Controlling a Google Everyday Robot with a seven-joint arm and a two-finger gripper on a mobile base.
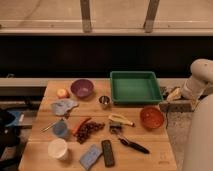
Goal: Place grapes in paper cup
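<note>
Toward the front edge of the desk (150, 146), the grapes (89, 131) lie near the paper cup (58, 148) in the front-left corner, so we should bring our pincer (174, 94), beyond the right edge, open, squarely down over them.

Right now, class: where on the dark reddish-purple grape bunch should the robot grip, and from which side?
Probably from above, across the narrow middle of the grapes: the bunch lies flat and elongated, with the long orange-red carrot-like piece close alongside. The gripper sits off the right edge of the wooden table.
</note>
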